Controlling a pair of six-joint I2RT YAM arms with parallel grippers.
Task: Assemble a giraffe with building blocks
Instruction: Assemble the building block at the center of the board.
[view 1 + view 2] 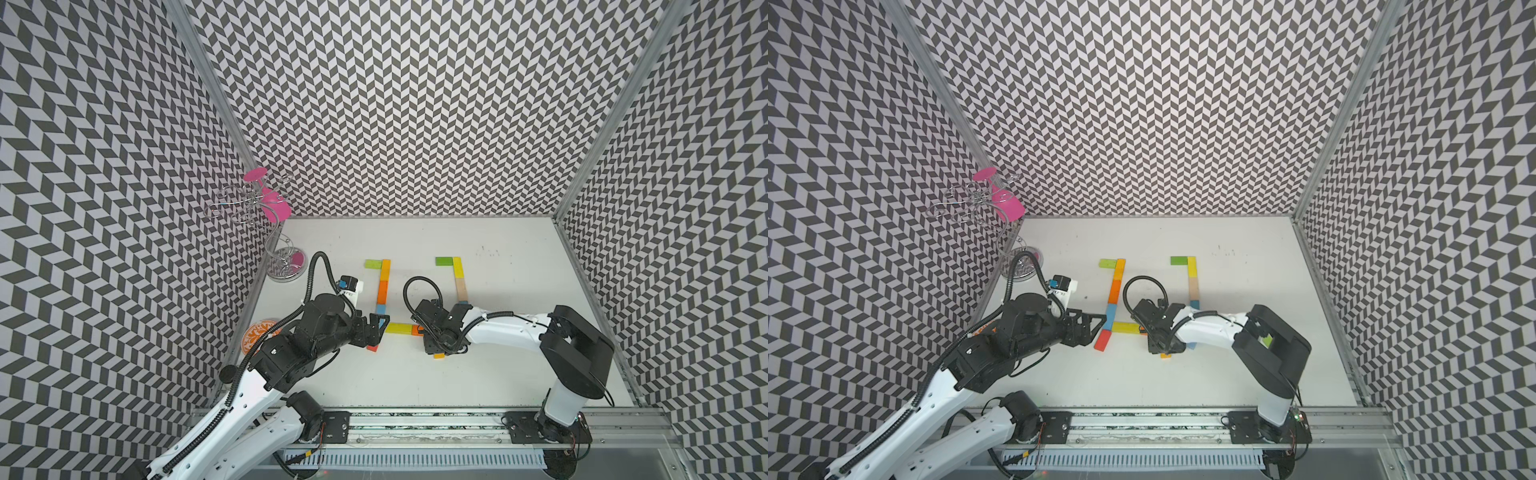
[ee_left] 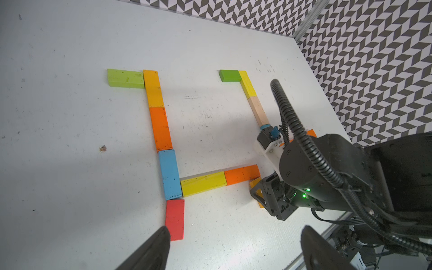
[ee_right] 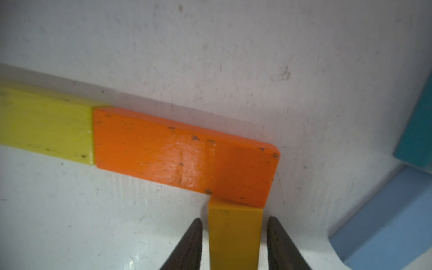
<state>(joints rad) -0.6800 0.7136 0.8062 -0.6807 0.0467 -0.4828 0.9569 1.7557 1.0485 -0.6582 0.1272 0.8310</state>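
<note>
right gripper [image 3: 235, 219] loose around amber block [image 3: 235, 236], left gripper [image 2: 235, 230] wide open

right arm: stretched from the near rail toward the middle of the white tabletop [image 1: 519, 266], forearm about level, wrist bent steeply down. jaws parted a little, one either side of the amber block, thin sliver of table showing on each side, so not clamped. amber block flat on the table, short end touching the long side of orange crossbar block [image 3: 184, 154] near its free end. crossbar block end to end with yellow block [image 3: 44, 128].

left arm: low, coming in from the near-left corner, passing over orange-patterned bowl [image 1: 257, 332], gripper aimed sideways at the blocks. jaws far apart, nothing between them, one fingertip [image 2: 161, 236] just beside red block [image 2: 175, 218].

left column, all flat and end to end: yellow-orange block [image 2: 153, 88], orange column block [image 2: 160, 128], blue block [image 2: 169, 174], red block. lime green block [image 2: 125, 78] sticking out sideways at the far end. yellow block butted against the blue block's side.

right column: green block [image 2: 230, 76], far yellow block [image 2: 247, 84], tan wood block [image 2: 258, 111], teal block [image 2: 265, 127], near end hidden behind the right wrist.
</note>
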